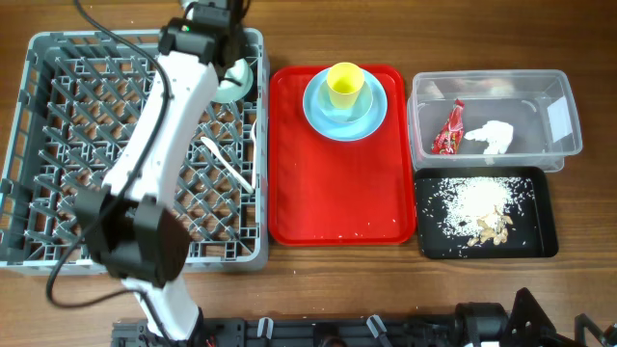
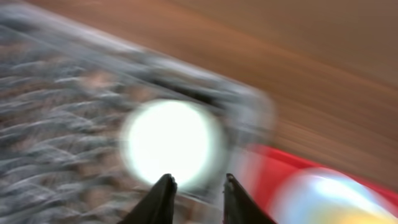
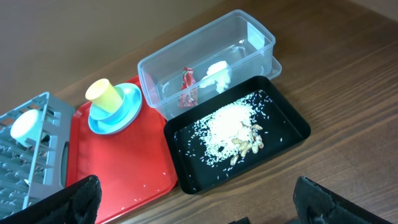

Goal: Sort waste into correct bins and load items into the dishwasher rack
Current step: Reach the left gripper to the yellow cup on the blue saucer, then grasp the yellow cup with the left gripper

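Observation:
The grey dishwasher rack (image 1: 58, 145) fills the left side. The pale bowl (image 1: 238, 81) sits in its far right corner; it shows as a bright blur in the left wrist view (image 2: 171, 142). My left gripper (image 2: 197, 183) is open and empty just short of the bowl, and its view is motion-blurred. A white plastic utensil (image 1: 228, 165) lies in the rack. The yellow cup (image 1: 344, 85) stands on the light-blue plate (image 1: 321, 116). The red wrapper (image 1: 449, 130) and white napkin (image 1: 492, 137) lie in the clear tub (image 1: 564, 116). Rice scraps (image 1: 479, 200) lie in the black tray (image 1: 540, 236). My right gripper (image 3: 199, 205) is wide open and empty.
The flat red serving tray (image 1: 337, 193) lies between the rack and the bins. My left arm (image 1: 164, 125) stretches across the rack's middle. Bare wooden table runs along the front.

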Controlling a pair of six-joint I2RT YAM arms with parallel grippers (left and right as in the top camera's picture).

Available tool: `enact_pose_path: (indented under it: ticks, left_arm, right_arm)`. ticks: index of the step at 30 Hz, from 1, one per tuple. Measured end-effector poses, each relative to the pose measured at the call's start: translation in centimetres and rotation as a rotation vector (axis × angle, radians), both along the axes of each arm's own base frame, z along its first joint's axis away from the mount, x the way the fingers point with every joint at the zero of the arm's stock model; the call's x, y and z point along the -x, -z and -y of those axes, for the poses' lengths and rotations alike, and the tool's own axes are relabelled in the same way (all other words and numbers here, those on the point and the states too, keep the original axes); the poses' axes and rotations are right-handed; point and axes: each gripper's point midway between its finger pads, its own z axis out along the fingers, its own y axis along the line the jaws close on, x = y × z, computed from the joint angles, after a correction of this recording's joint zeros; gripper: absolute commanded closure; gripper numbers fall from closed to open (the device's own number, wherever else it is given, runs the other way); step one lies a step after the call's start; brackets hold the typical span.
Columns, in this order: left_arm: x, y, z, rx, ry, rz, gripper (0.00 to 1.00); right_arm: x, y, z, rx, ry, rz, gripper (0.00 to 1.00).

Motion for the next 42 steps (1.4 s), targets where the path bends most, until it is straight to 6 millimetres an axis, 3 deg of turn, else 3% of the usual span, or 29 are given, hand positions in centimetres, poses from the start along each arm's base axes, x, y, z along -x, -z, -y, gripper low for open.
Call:
enact_pose_path:
  ticks: [2, 4, 9, 11, 13, 16, 20, 25, 35, 37, 39, 42]
  left_arm:
    - [1.3, -2.2, 6.2, 0.115, 0.2, 0.036, 0.55]
    - [3.2, -2.6, 11.7, 0.155, 0.366, 0.033, 0.45]
    - [6.4, -2.5, 20.5, 0.119, 0.598, 0.075, 0.48]
    - [7.8, -1.4, 23.3, 0.08, 0.654, 0.076, 0.5]
    - [8.0, 0.1, 24.2, 0.056, 0.667, 0.055, 0.46]
    - [7.4, 4.0, 24.6, 0.006, 0.659, -0.006, 0.44]
    - [5.2, 7.7, 24.0, -0.059, 0.604, -0.017, 0.49]
    - [3.2, 9.4, 23.1, -0.084, 0.564, -0.006, 0.51]
    - [2.8, 13.8, 23.3, -0.109, 0.565, -0.06, 0.51]
    - [2.8, 14.2, 23.3, -0.119, 0.572, -0.069, 0.63]
    - [2.8, 14.2, 23.2, -0.135, 0.586, -0.065, 0.84]
    - [2.5, 14.1, 22.8, -0.174, 0.586, -0.056, 0.96]
  right_arm:
    - [0.0, 0.0, 0.0, 0.0, 0.0, 0.0, 0.0]
    - [0.0, 0.0, 0.0, 0.0, 0.001, 0.0, 0.0]
    - [0.0, 0.0, 0.0, 0.0, 0.001, 0.0, 0.0]
    - [0.0, 0.0, 0.0, 0.0, 0.0, 0.0, 0.0]
    - [0.0, 0.0, 0.0, 0.0, 0.001, 0.0, 0.0]
    - [0.0, 0.0, 0.0, 0.0, 0.0, 0.0, 0.0]
    - [0.0, 0.0, 0.0, 0.0, 0.001, 0.0, 0.0]
    - [0.0, 0.0, 0.0, 0.0, 0.0, 0.0, 0.0]
    - [0.0, 0.0, 0.0, 0.0, 0.0, 0.0, 0.0]
    - [0.0, 0.0, 0.0, 0.0, 0.0, 0.0, 0.0]
    - [0.0, 0.0, 0.0, 0.0, 0.0, 0.0, 0.0]
    - [0.0, 0.0, 0.0, 0.0, 0.0, 0.0, 0.0]
